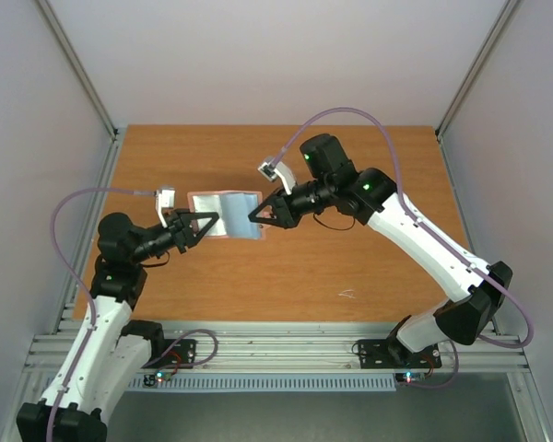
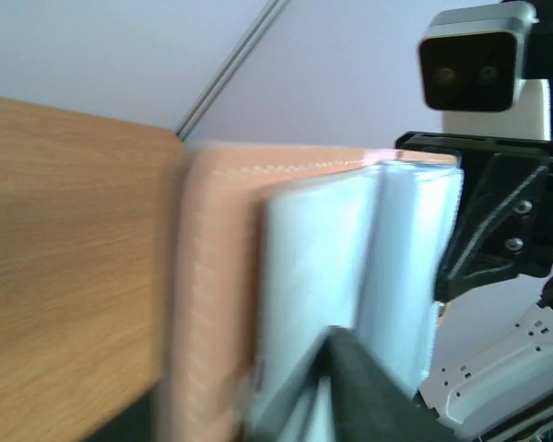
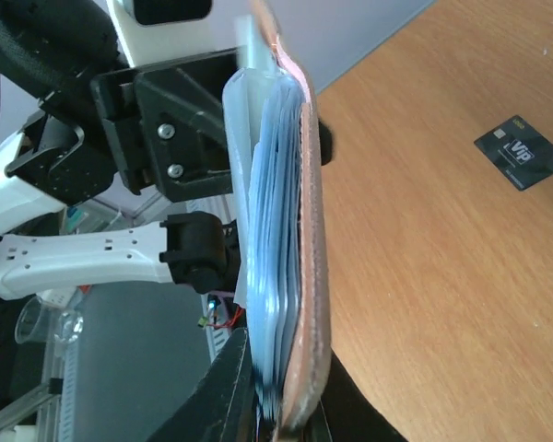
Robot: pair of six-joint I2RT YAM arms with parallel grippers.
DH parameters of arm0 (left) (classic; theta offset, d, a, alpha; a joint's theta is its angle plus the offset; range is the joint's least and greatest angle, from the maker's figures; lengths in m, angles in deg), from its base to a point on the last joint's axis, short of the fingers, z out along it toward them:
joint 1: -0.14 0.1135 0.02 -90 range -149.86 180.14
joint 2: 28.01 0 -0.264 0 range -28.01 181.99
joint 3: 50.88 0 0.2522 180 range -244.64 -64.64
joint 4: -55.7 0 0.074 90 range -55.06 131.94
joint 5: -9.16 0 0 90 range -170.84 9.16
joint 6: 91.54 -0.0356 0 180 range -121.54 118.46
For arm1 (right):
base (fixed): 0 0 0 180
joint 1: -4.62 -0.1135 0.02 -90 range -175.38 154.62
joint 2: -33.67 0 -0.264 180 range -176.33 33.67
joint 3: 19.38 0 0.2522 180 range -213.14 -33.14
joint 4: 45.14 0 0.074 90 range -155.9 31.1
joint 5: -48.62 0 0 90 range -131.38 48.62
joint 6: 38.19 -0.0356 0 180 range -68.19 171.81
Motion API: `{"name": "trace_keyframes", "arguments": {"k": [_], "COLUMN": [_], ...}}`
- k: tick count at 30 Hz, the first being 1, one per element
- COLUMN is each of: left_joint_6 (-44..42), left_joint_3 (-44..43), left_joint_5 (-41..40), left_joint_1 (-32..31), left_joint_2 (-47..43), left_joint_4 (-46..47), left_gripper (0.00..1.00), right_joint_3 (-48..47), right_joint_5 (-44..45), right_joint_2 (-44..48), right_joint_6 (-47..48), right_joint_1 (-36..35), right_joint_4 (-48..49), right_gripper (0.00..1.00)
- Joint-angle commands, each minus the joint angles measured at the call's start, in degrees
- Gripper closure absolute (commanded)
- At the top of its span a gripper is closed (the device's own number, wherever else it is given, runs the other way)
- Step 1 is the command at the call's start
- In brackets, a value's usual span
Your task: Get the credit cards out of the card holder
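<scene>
My arms reach inward over mid-table (image 1: 350, 267), right end effector (image 1: 256, 215) clamped on the right edge of the open holder (image 1: 226, 215), left end effector (image 1: 205, 224) at its left edge, grip unclear, table edges well away.

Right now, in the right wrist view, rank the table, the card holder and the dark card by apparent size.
1. table
2. card holder, close to the camera, so it looms
3. dark card, lying farther off; its true size against the holder is unsure
</scene>
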Motion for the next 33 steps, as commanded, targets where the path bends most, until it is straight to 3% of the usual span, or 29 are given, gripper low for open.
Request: {"name": "trace_keyframes", "arguments": {"k": [1, 2, 3, 10, 18, 27, 29, 33], "left_joint_6": [0.56, 0.31, -0.10, -8.40, -7.95, -4.16, -3.75, -4.92], "left_joint_3": [-1.90, -2.33, -3.04, -8.49, -10.14, -9.48, -9.36, -8.97], "left_joint_5": [2.16, 2.67, 3.20, 5.30, 4.94, 1.89, 2.14, 3.93], "left_joint_1": [-0.03, -0.03, -0.01, 0.39, 1.76, 1.74, 1.70, 1.37], "left_joint_2": [-1.37, -1.59, -1.87, -3.99, -1.19, 1.75, 1.86, 1.05], "left_joint_4": [4.47, 4.52, 3.94, -0.30, 5.87, 12.35, 12.49, 10.64], "left_gripper": [0.89, 0.98, 1.00, 1.00, 1.00, 1.00, 1.00, 1.00], "right_joint_3": [-1.70, -1.70, -1.67, 0.73, -0.81, -2.27, -2.54, -5.72], "right_joint_5": [0.78, 1.54, 3.39, 12.32, 3.82, 1.62, 0.68, 1.97], "right_joint_2": [1.18, 1.27, 1.33, -0.53, -3.47, -3.84, -3.10, -3.53], "right_joint_6": [3.02, 3.30, 3.23, 3.31, 4.49, 4.92, 5.89, 5.66], "right_joint_1": [-1.44, -1.52, -1.53, -1.70, -1.74, -1.84, -1.88, -1.88], "right_joint_4": [0.89, 1.37, 2.16, 13.14, 22.81, 21.60, 19.93, 13.64], "right_gripper": [0.98, 0.96, 0.90, 0.74, 0.51, 0.27, 0.32, 0.69]}}
